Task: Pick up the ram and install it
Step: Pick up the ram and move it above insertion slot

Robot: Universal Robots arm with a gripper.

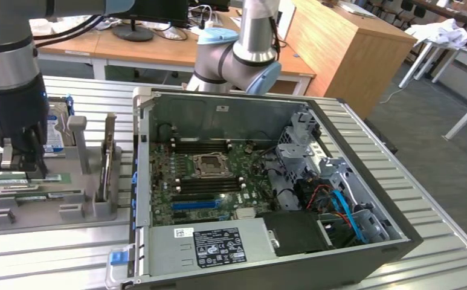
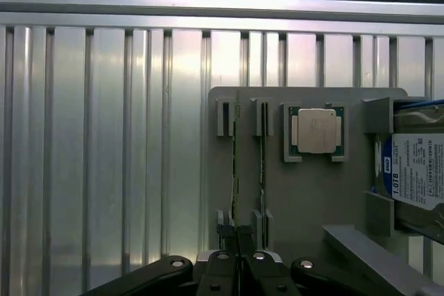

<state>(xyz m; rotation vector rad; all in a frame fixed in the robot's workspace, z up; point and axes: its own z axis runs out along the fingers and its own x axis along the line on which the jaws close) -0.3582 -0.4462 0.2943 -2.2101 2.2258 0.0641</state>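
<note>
Exterior view: arm (image 1: 3,78) is down over the grey holder (image 1: 80,211) at this view's left, on the slatted metal surface (image 1: 426,199). Hand (image 1: 22,172) is raised over the holder's left part, holding a green ram (image 1: 16,180) in the air. A hard drive (image 1: 54,130) stands at the back of the holder. The open computer case (image 1: 217,109) lies flat just beside the holder toward this view's right, with the motherboard (image 1: 209,181) exposed, a bare processor socket (image 1: 211,164) mid-board and a blue slot (image 1: 194,205) nearer the camera.

Wrist view: looking straight down on the holder (image 2: 305,192). One stick stands on edge in its slot, another is held above the holder. Hand (image 2: 238,254) is clenched, fingers nearly together, pinching the ram (image 2: 234,164) near its middle. The ram is lifted clear of its slot clips. The second stick (image 2: 262,164) sits just beside it, untouched. A square silver processor chip (image 2: 317,130) sits in its own pocket, with the hard drive (image 2: 416,178) past it. Surface (image 2: 104,136) slats surround the holder.
</note>
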